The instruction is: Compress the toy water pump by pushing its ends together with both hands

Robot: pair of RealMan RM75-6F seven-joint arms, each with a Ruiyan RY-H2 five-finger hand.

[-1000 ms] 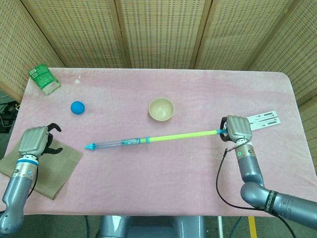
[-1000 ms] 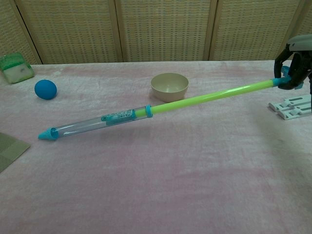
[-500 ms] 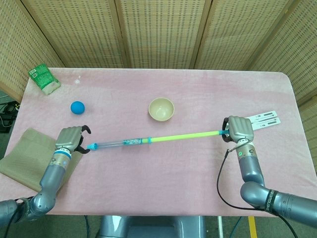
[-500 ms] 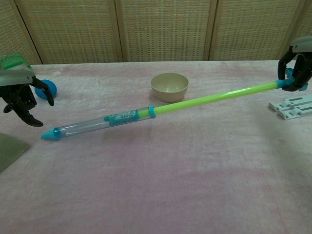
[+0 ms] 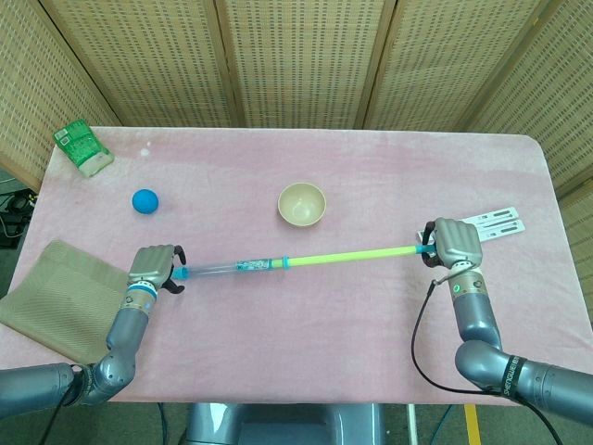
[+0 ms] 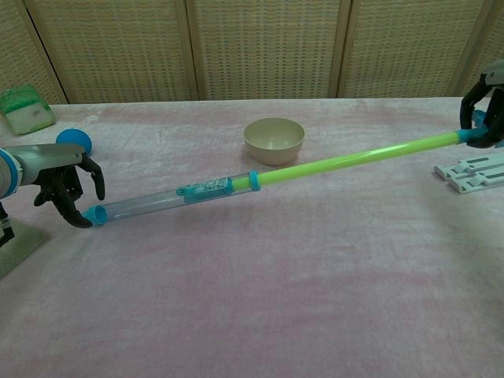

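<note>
Pump (image 5: 278,263) stretched from nine to three o'clock across table (image 5: 324,315). Left hand (image 5: 153,267), newly arrived, now cupping nozzle tip; right hand (image 5: 454,243) clamped on plunger end. Ready for squeezing together.

In the chest view the right hand (image 6: 487,106) is cut by the frame edge, and the left hand (image 6: 67,185) hides the pump (image 6: 236,183) tip. Ball (image 6: 75,138) partly hidden behind it.

Left hand (image 5: 155,266): fingers (image 6: 76,220) curled around pump (image 5: 306,259) tip, forearm low. Right hand (image 5: 456,243): fingers closed on pump's far end, wrist upright.
</note>
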